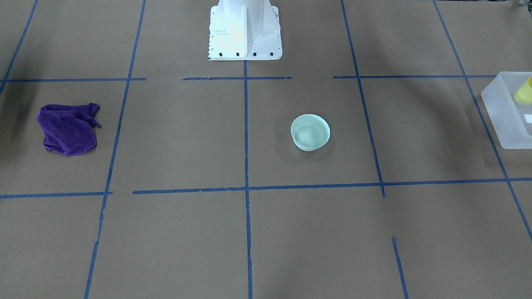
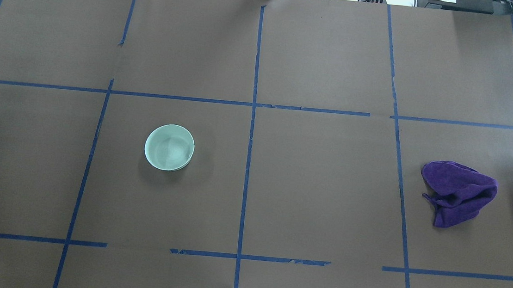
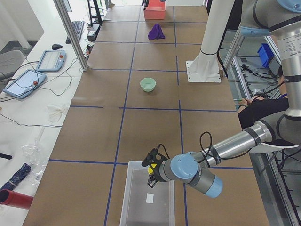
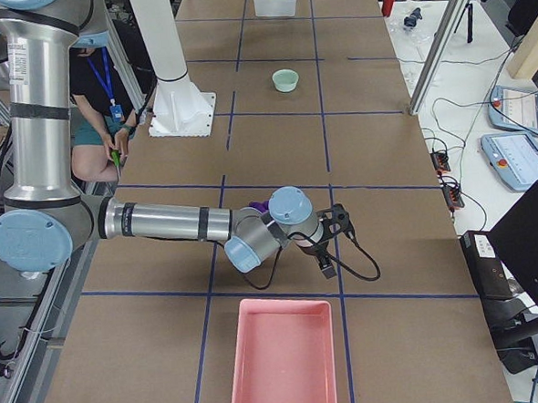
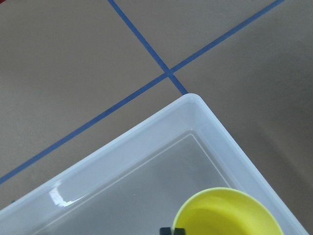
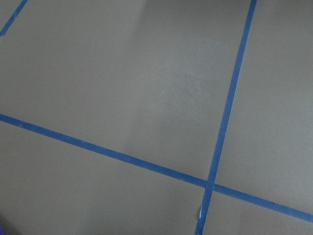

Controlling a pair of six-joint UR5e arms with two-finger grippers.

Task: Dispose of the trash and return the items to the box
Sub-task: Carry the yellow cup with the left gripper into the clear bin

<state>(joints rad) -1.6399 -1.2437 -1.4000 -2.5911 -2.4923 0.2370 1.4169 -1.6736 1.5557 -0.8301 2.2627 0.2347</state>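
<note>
Mint plastic bowl (image 2: 169, 147) looks light, stiff, slick; we'd pinch its rim. Left tool (image 5: 172, 231) pinches yellow cup (image 5: 227, 213) over box (image 5: 146, 133); right tool (image 4: 328, 264): open, empty.

Even, diffuse light from above; every view is fairly bright and sharp.
The white robot base (image 1: 245, 31) is blown out at the front view's top centre. The bowl (image 2: 169, 147) casts a faint, soft shadow just below it in the overhead frame. A small glint sits on the box (image 5: 61, 188) rim, lower left of the left wrist view. The right wrist view has a pale sheen at centre.
</note>
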